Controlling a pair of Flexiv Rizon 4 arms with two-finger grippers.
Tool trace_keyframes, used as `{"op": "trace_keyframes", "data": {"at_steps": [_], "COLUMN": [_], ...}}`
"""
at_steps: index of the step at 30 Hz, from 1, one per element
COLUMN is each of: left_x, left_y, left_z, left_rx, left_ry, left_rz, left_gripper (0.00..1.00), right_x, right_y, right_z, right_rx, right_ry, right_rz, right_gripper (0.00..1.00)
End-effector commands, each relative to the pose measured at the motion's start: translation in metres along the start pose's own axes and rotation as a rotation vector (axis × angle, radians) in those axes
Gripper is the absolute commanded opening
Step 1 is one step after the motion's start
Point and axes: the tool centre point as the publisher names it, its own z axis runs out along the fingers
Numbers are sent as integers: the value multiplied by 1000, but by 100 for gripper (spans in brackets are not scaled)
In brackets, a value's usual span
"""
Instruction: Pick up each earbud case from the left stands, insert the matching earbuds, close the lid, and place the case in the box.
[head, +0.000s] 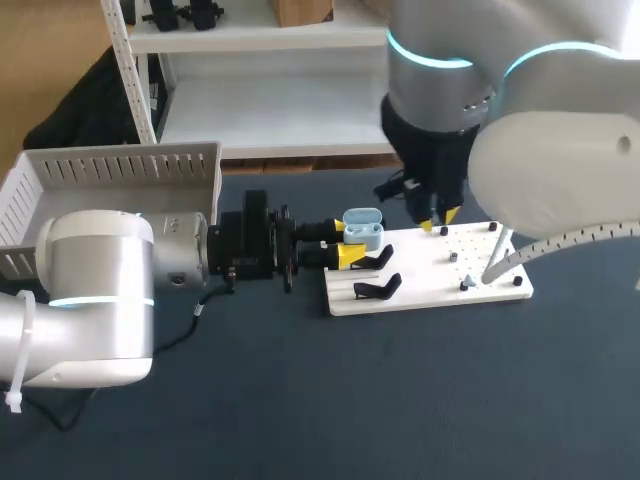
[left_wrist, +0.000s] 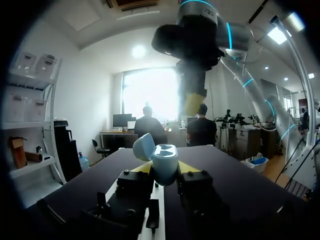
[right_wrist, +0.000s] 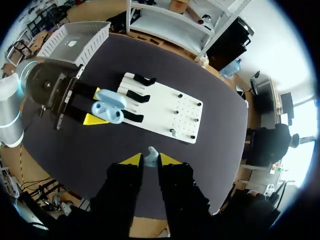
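Currently, we locate the slatted white box (head: 110, 165) at the far left of the table, well apart from the work area. It is the final drop point, and we judge that no case has reached it in this cycle, though its floor is partly hidden.

Next, our left gripper (head: 346, 243) extends level over the table and is clamped on the light blue earbud case (head: 362, 232), one yellow tip on each side. The lid (left_wrist: 143, 146) stands open and the cavities face upward. We judge this presents the case as a fixture for insertion.

Below and beside the case, the white board (head: 470, 275) carries three vacant black stands (head: 378, 289) at its left end. Small pegs (head: 452, 256) stand at its right end.

Finally, our right gripper (right_wrist: 150, 160) hangs vertically above the board with its tips narrow, pinching a pale earbud (right_wrist: 151, 151). It is not yet over the case. We judge the next move requires lateral alignment with one cavity, then a straight descent, since a tilted earbud could jam.
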Motion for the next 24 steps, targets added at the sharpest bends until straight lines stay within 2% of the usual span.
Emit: {"op": "trace_keyframes", "data": {"at_steps": [1,13,15,17,18,20,24], "left_x": [1,1,1,1,1,1,1], "left_y": [-1,-1,-1,-1,-1,-1,-1], "left_z": [0,0,0,0,0,0,0], "left_rx": [-4,-4,-4,-4,-4,-4,-4], "left_ry": [-4,-4,-4,-4,-4,-4,-4], "left_rz": [2,2,2,2,2,2,2], "left_gripper": [0,0,0,0,0,0,0], "right_x": [6,6,-1,-10,-12,-16,-21], "right_y": [5,5,4,8,10,15,19], "right_z": [-5,-5,-10,-17,-18,-18,-12], "right_rx": [3,3,17,-59,-17,-41,12], "right_ry": [-17,-17,1,-42,-51,-62,-40], "right_rz": [-10,-10,166,307,320,363,406], "right_gripper": [0,0,0,0,0,0,0]}}
